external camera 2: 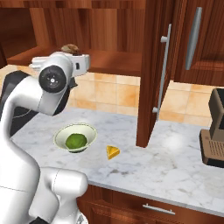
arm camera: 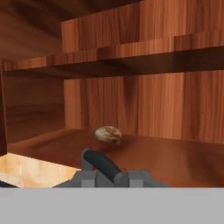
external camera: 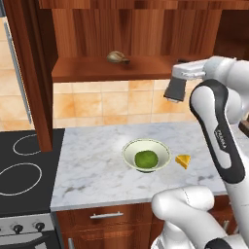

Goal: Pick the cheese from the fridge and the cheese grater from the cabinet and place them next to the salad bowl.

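My gripper [external camera: 177,79] is up in front of the open cabinet [external camera: 97,69] and is shut on the cheese grater [external camera: 175,90], a dark grey tapering box that hangs from the hand. In the hand view the grater's black handle [arm camera: 100,164] sits between the fingertips of the gripper [arm camera: 112,177]. The salad bowl [external camera: 146,154] [external camera 2: 75,137] stands on the marble counter with a green ball inside. Just to its right lies the cheese [external camera: 183,161] [external camera 2: 113,152], a small yellow-orange wedge. The fridge is out of view.
A brown rounded lump [external camera: 116,57] [arm camera: 108,133] lies on the cabinet shelf. The cabinet's open door [external camera 2: 151,74] with its bar handle stands over the counter's right part. A black stove top [external camera: 24,165] lies to the left and a coffee machine [external camera 2: 214,131] to the far right.
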Motion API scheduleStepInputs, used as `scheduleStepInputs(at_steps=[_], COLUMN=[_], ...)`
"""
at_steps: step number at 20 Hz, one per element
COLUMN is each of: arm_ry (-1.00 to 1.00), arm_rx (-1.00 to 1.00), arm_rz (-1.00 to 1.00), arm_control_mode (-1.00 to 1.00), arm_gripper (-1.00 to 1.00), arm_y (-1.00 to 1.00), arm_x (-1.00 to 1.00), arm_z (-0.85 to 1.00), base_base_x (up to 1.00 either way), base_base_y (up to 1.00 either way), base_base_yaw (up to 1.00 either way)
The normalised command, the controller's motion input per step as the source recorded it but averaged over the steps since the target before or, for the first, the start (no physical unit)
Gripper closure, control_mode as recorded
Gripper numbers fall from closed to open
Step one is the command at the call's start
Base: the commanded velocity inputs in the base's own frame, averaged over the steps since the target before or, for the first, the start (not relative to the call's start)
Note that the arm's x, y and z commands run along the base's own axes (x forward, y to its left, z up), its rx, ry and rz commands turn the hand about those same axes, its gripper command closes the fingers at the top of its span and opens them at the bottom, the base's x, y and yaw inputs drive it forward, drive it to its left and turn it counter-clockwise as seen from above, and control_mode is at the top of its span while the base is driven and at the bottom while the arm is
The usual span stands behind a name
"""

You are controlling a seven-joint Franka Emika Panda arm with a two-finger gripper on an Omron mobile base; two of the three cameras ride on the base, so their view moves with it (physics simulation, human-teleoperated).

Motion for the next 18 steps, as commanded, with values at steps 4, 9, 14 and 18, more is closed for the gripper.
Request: scheduleStepInputs(at_steps=[4,9,14,18], arm_ry=[0.07,0.03,0.0,0.0], arm_rx=[-0.02,-0.03,-0.02,0.0], arm_rz=[0.13,0.14,0.06,-0.06], arm_control_mode=[-1.0,-1.0,-1.0,-1.0], arm_gripper=[1.0,1.0,1.0,1.0], arm_y=[0.5,0.74,0.82,0.78], arm_x=[-0.19,-0.05,0.02,0.03], arm_z=[-0.89,-0.87,-0.73,-0.56], base_base_x=[0.0,0.0,0.0,0.0], base_base_y=[0.0,0.0,0.0,0.0], base_base_yaw=[0.0,0.0,0.0,0.0])
